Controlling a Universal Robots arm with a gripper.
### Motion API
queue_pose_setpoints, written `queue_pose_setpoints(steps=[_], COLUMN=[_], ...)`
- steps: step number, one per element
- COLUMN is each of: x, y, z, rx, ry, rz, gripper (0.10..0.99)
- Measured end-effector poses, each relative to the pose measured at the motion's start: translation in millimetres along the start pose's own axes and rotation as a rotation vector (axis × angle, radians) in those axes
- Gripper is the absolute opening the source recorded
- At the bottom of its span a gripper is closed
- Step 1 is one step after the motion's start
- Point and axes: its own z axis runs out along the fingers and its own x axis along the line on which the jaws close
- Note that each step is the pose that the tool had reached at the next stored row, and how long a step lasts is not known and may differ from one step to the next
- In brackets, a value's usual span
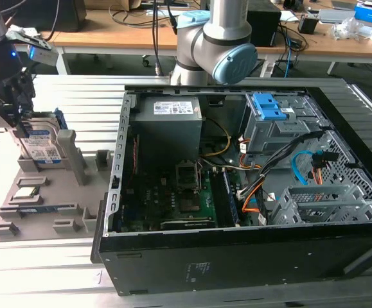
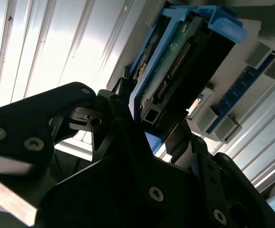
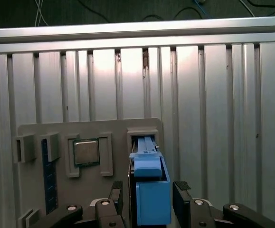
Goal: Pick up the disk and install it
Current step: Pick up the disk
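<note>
Exterior view: the disk (image 1: 44,149) stands on edge in a slot of a grey parts tray (image 1: 12,228) at the exterior view's left. Its white-and-blue label faces the camera, the print too small to read. The gripper (image 1: 17,122) hangs over it from above. In the first wrist view, two black fingers (image 3: 182,191) sit open on either side of the disk's blue frame, not yet gripping it. A square processor chip (image 3: 86,152) and a blue memory stick (image 3: 49,178) lie in tray pockets beside it. The second wrist view adds the disk's connector edge with its row of pins. In the exterior view an open computer case (image 1: 237,263) lies well apart toward the right. It holds a grey drive bay with blue latches (image 1: 268,115) and a power supply (image 1: 169,125) whose white label is also unreadable.
</note>
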Motion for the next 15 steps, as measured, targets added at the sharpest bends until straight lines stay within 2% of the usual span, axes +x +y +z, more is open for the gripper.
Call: queue_pose_setpoints(steps=[15], x=[-0.9], y=[-5.0], z=[4.5], rx=[0.000], ry=[-0.0001], rz=[-0.008], gripper=[0.541])
